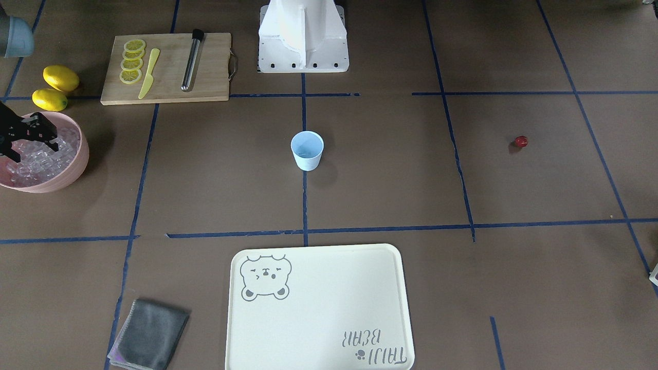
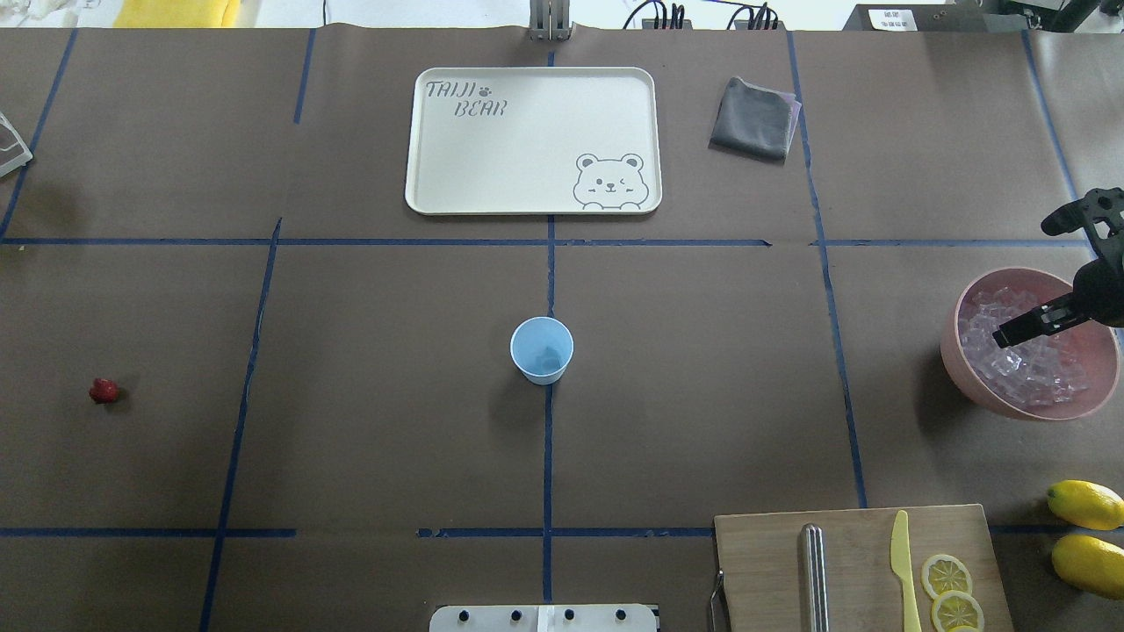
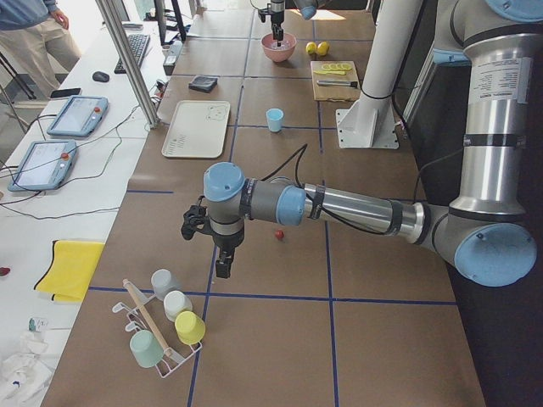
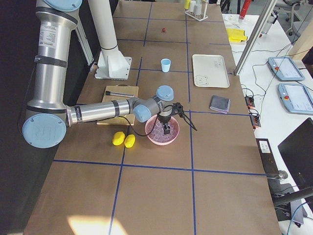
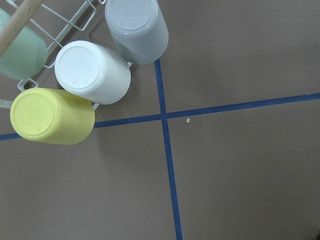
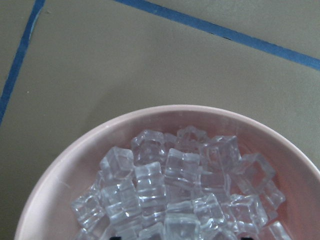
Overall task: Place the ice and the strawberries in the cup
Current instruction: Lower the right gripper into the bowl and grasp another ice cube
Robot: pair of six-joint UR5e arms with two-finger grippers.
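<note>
The light-blue cup (image 1: pixel 307 150) stands upright at the table's middle, also in the overhead view (image 2: pixel 542 349). The dark-red strawberry (image 1: pixel 521 142) lies alone on the table on my left side, far from the cup (image 2: pixel 104 391). The ice (image 1: pixel 41 163) is heaped in a pink bowl (image 1: pixel 77 169) on my right; the right wrist view shows the cubes (image 6: pixel 175 180) close below. My right gripper (image 1: pixel 33 153) hangs just over the ice and looks open and empty. My left gripper (image 3: pixel 222 263) shows only in the exterior left view, above the table between the strawberry (image 3: pixel 278 234) and a cup rack; it is empty, but I cannot tell whether it is open or closed.
Two lemons (image 1: pixel 60 78) lie on my side of the bowl. A cutting board (image 1: pixel 205 77) holds lemon slices, a yellow knife and a metal tube. A cream tray (image 1: pixel 318 308) and a grey cloth (image 1: pixel 149 334) lie beyond the cup. A rack of upturned cups (image 5: pixel 90 75) is under my left wrist.
</note>
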